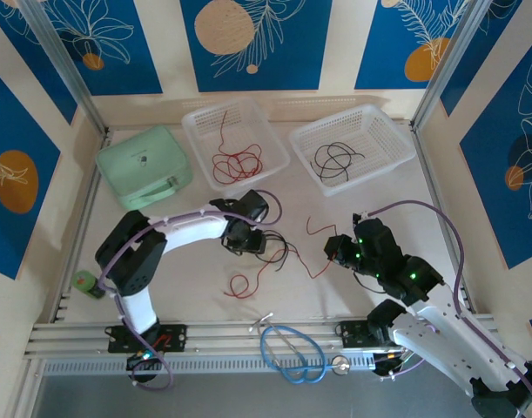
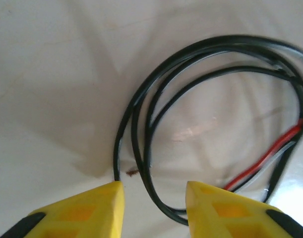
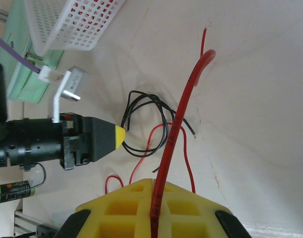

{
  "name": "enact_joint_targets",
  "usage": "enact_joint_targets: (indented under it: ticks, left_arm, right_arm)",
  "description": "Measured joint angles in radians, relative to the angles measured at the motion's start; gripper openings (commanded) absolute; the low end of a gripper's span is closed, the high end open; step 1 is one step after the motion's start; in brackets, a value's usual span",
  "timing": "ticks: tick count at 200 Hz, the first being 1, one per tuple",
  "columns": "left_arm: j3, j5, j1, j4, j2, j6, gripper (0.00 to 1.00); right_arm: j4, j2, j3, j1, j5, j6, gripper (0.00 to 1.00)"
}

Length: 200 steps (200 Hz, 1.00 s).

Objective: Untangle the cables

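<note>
The left wrist view shows the left claw (image 2: 153, 191) spread, with loops of black cable (image 2: 141, 99) lying on the desk (image 2: 52, 74) between its yellow fingers. The right wrist view adds the right claw (image 3: 153, 201) pressed together on a red cable (image 3: 183, 106) that rises out of it. From above, both cables lie mid-desk between the claws. Farther back, the left basket (image 1: 196, 131) holds red cables and the right basket (image 1: 383, 131) black ones.

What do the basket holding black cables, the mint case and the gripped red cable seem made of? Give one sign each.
Basket: likely moulded plastic, glossy white, regular lattice of holes. Mint case: probably matte plastic or coated fabric; smooth rounded shell with handle. Red cable: glossy rubbery insulation, judging by sheen and springy bend.
</note>
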Motion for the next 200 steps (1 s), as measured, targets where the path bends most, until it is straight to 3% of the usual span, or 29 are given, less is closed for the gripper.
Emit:
enact_joint_targets:
  ticks: [31, 95, 141, 200]
  left_arm:
    - [0.008, -0.01, -0.002, 0.0, 0.041, -0.008, 0.0]
    - [0.006, -0.195, 0.003, -0.033, 0.012, 0.005, 0.0]
    - [-0.067, -0.341, 0.103, -0.122, -0.156, 0.029, 0.0]
    - [-0.183, -0.374, 0.17, -0.135, -0.24, 0.031, 0.0]
  right_arm:
    - [-0.001, 0.0, 0.0, 0.0, -0.002, -0.007, 0.0]
    - [-0.108, -0.046, 0.086, -0.032, 0.02, -0.06, 0.0]
    - [-0.245, -0.058, 0.296, -0.128, 0.087, -0.171, 0.0]
    - [-0.331, 0.057, 0.586, -0.256, 0.098, -0.349, 0.0]
